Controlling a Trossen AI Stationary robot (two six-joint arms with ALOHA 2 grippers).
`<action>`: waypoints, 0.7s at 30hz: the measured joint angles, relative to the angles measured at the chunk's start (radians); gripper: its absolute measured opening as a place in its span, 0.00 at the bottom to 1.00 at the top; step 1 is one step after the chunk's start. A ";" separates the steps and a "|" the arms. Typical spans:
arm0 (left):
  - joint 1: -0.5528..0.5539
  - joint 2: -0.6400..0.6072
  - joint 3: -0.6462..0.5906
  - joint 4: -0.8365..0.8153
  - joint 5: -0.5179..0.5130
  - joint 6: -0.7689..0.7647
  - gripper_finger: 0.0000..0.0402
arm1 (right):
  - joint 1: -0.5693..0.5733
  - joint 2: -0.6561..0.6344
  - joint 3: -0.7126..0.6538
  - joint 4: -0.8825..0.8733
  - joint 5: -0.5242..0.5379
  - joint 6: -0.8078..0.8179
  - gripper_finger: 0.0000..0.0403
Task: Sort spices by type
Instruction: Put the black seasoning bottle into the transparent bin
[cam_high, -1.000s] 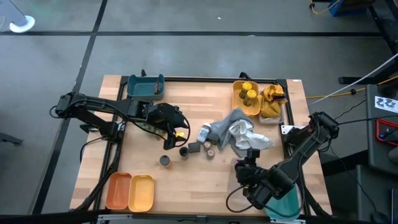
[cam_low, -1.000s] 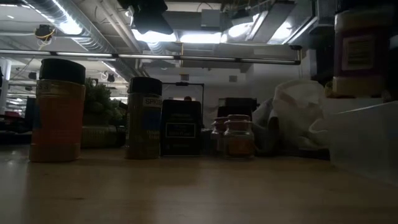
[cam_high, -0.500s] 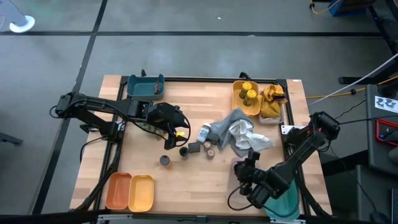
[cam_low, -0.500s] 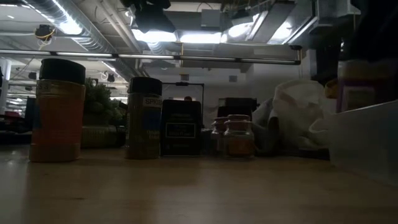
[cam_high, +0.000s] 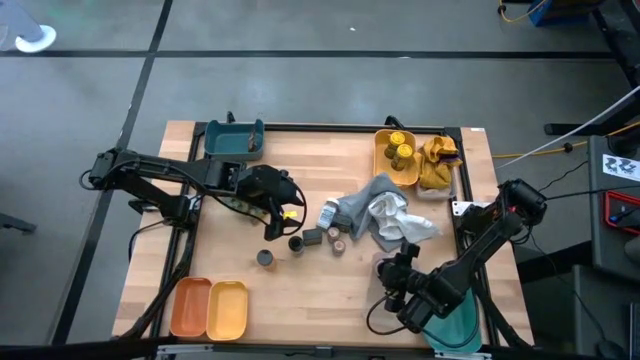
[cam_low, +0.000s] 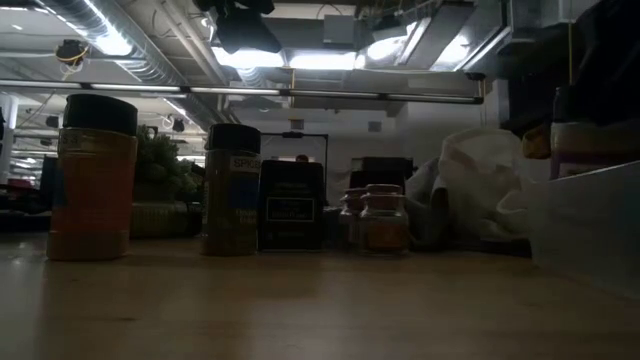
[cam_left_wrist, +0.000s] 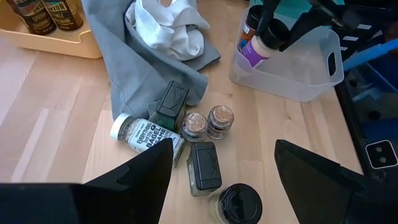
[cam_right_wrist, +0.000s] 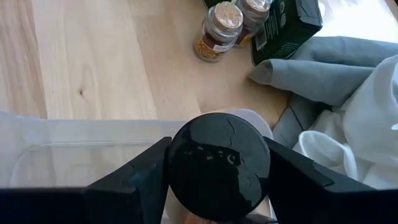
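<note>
Loose spices lie mid-table: a white-lidded jar on its side (cam_left_wrist: 144, 134), two dark tins (cam_left_wrist: 203, 167), two small copper-lidded jars (cam_left_wrist: 208, 121) and a black-lidded jar (cam_left_wrist: 238, 204). My left gripper (cam_left_wrist: 224, 180) hangs open above them, touching nothing. At the near right, my right gripper (cam_right_wrist: 217, 168) is shut on a black-lidded jar (cam_left_wrist: 258, 48) with a purple label, which is inside a clear bin (cam_left_wrist: 298, 74). More yellow-lidded spices (cam_high: 398, 152) stand in a yellow tray at the far right. My right gripper pinches the jar's black lid (cam_right_wrist: 217, 165) between its two fingers, one on each opposite side. The fingers come slanting down from above. The jar sits tilted inside the clear bin (cam_right_wrist: 74, 162); whether its bottom rests on the bin's floor I cannot tell.
Grey and white cloths (cam_high: 385, 215) are heaped right of the loose spices. A yellow cloth (cam_high: 438, 160) lies at the far right. A teal bin (cam_high: 235, 138) stands at the far left, and orange and yellow trays (cam_high: 210, 307) stand at the near left.
My right gripper has gone down with the jar, rolling a little. The jar has sunk into the clear bin, and in the low view its lower part is now behind the bin's wall.
</note>
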 joint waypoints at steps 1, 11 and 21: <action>0.000 0.000 0.000 0.000 0.000 0.000 0.66 | 0.000 0.000 -0.005 0.009 0.000 0.000 0.57; 0.000 0.000 0.000 -0.002 0.000 0.000 0.66 | 0.000 0.000 -0.019 0.010 0.000 -0.007 0.63; 0.000 0.000 0.000 -0.002 0.000 0.000 0.66 | -0.021 0.001 -0.019 0.010 -0.035 -0.009 0.64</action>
